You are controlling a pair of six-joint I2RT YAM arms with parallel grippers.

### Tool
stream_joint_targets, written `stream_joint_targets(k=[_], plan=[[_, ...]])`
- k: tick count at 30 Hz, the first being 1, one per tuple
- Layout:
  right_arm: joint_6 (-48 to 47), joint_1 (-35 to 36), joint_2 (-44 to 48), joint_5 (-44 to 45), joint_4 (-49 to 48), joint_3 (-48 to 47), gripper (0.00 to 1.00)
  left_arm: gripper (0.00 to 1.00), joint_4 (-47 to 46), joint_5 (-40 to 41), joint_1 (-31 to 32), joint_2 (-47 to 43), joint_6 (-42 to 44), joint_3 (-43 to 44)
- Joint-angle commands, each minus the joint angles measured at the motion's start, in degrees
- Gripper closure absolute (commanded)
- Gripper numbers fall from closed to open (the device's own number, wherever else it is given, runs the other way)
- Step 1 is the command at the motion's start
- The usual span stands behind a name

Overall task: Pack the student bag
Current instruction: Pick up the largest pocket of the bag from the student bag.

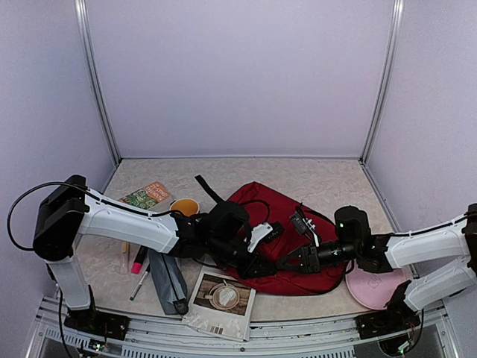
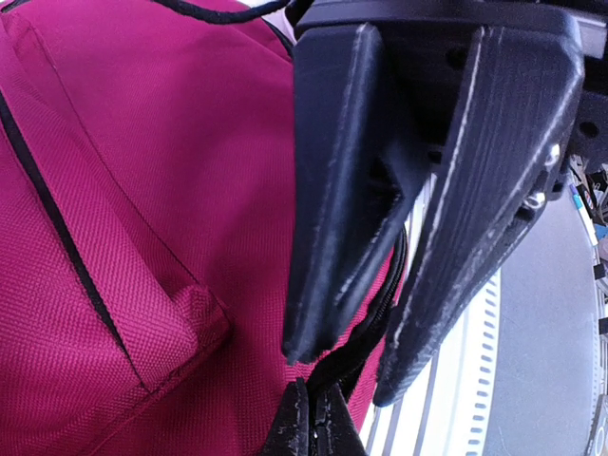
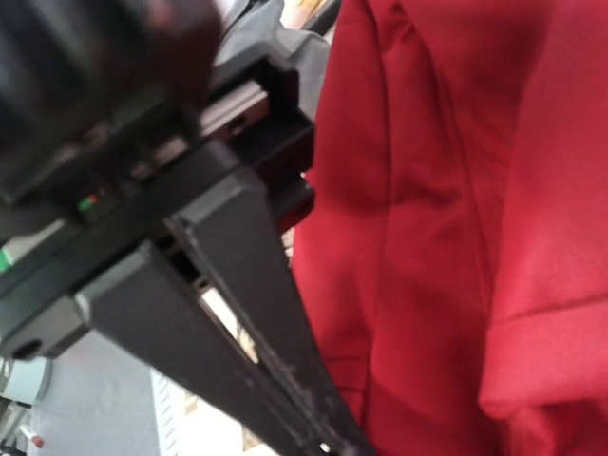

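Student bag [image 1: 294, 224], a large dark red fabric backpack with black straps, lies flat mid-table in the overhead view, slightly toward 3 o'clock. The left gripper [image 1: 257, 265] and right gripper [image 1: 289, 262] meet at the bag's 6 o'clock edge, tips nearly touching each other. At 9 o'clock of the bag stands a round orange cup [image 1: 185, 206], and beyond it, toward 10 o'clock, lies a green-and-orange paperback book [image 1: 147, 195]. A grey fabric zip pouch [image 1: 168, 280] lies at 8 o'clock, with a pink marker [image 1: 139, 259] just beside it. A white printed packet showing a coffee cup [image 1: 221, 298] lies at 7 o'clock at the table's near edge. A pale pink round plate [image 1: 373, 287] sits at 4 o'clock, touching the bag.

Left wrist view: the black fingers [image 2: 332, 237] stand close together, clamped on the bag's black zipper band [image 2: 391, 285], which runs between them. Red fabric with a front pocket seam fills the 9 o'clock side.

Right wrist view: the dark fingers [image 3: 266, 323] are slightly open, closing; whether anything thin is between them I cannot tell. Red fabric fills the 3 o'clock half.
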State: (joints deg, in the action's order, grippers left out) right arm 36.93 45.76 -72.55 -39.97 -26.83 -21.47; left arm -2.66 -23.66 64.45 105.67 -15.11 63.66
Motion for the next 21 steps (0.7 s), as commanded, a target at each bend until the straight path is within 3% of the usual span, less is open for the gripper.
stream_joint_targets(k=[1,7,12,14,18,21], plan=[[-1.68,0.82,0.29,1.25,1.92,0.73,0.72,1.00,-1.73,-1.17,-0.42,-1.15,-0.34,-0.83],[-1.24,1.61,-1.54,0.79,-1.67,-0.11,0.80,1.00,-1.91,-1.38,-0.55,-1.21,-0.42,-0.93],[-1.28,1.70,-2.25,-0.12,-3.73,-0.76,0.99,1.00,-2.19,-2.19,-0.60,-1.54,-0.12,-1.13],[-1.21,1.70,-1.84,-0.10,-3.25,-0.78,1.00,1.00,-2.41,-2.49,-0.58,-1.78,0.01,-1.28],[-1.09,1.31,1.82,4.14,1.80,-0.66,1.00,0.54,-1.83,-5.26,0.42,-5.17,5.03,-0.62],[-1.86,0.73,4.71,5.37,6.52,-1.77,1.00,0.39,6.53,-2.27,3.34,-10.46,16.72,3.13]])
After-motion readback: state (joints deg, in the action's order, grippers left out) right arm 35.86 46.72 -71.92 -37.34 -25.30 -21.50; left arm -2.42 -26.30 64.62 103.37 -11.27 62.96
